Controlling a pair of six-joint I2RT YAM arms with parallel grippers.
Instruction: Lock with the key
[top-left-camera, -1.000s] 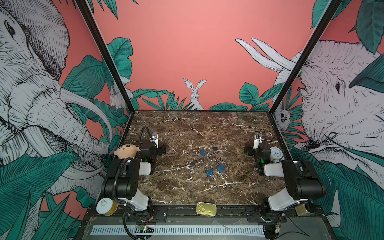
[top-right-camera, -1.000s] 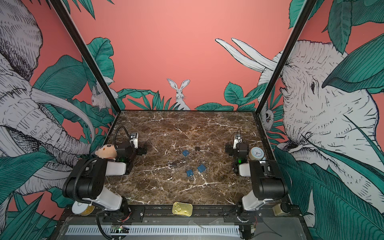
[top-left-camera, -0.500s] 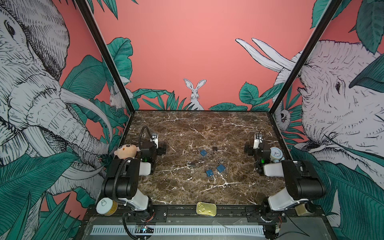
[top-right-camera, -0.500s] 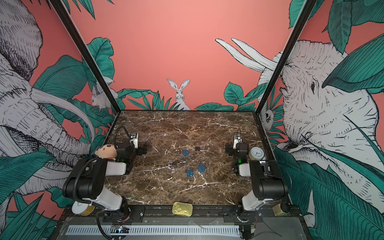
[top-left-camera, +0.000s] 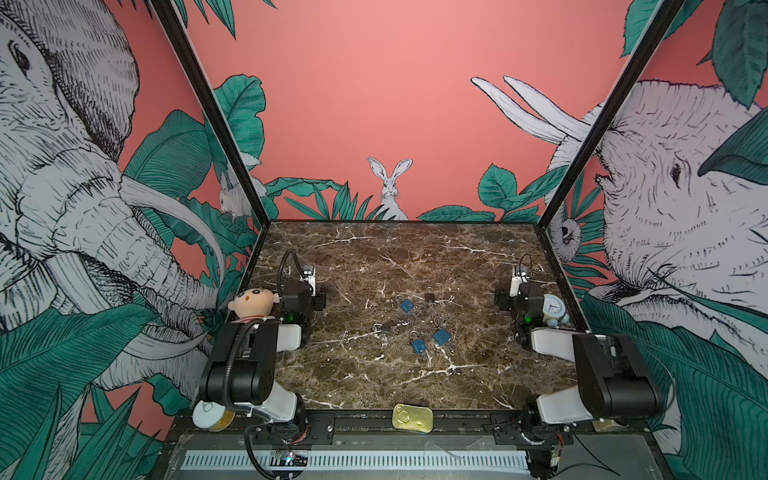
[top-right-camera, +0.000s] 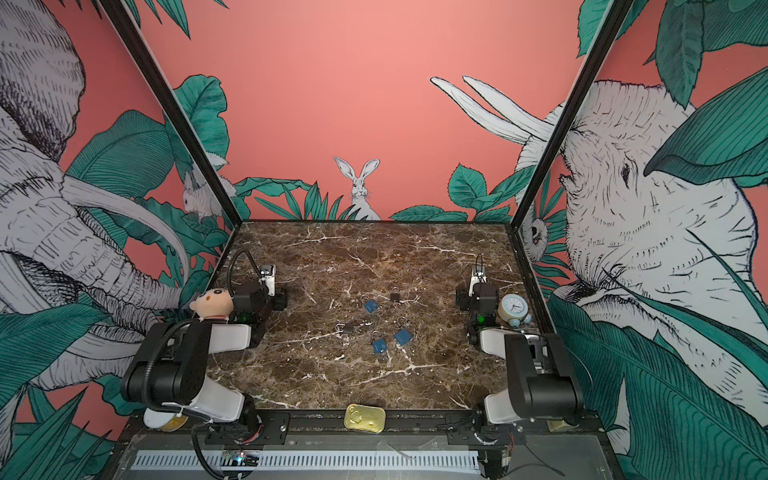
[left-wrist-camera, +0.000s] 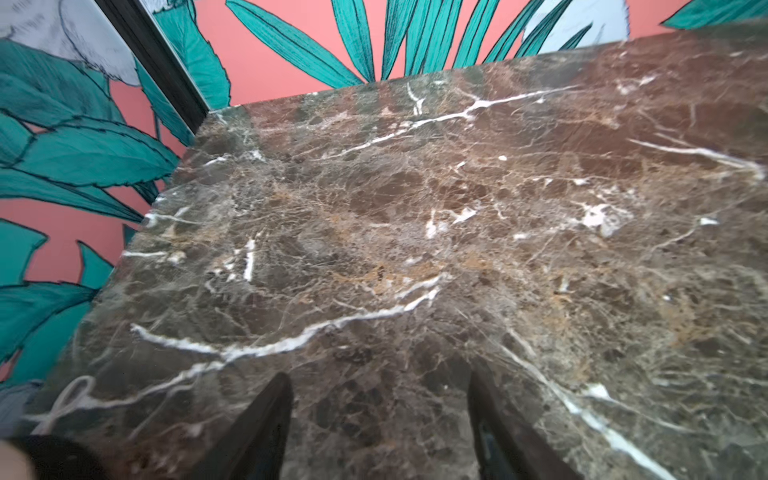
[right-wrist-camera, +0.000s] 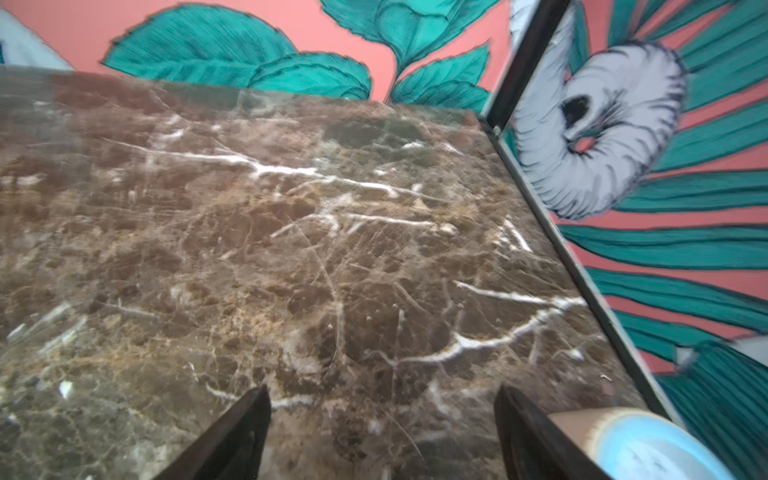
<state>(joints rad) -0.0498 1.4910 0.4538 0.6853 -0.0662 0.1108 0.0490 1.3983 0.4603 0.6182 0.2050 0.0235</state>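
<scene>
Judging by both top views, I reckon nothing is done yet: padlocks (top-left-camera: 419, 345) lie mid-frame on the counter (top-left-camera: 374, 257), keys too small to tell; left jaws and right jaws stand apart, empty.

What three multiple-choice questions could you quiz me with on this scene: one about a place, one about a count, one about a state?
1. Where do the small metal-shackled padlocks lie?
A) mid brown white-veined marble table, between the two arms
B) on the black front rail
C) inside a gripper

2. How many of them have blue bodies?
A) one
B) three
C) five

3. How do the black-fingered left gripper and right gripper stand?
A) both shut on keys
B) both open and empty
C) one open, one shut

Answers:
1 A: both top views show them clustered at the table's centre.
2 B: three blue ones lie beside two dark ones.
3 B: each wrist view shows jaws apart with only marble between.
</scene>
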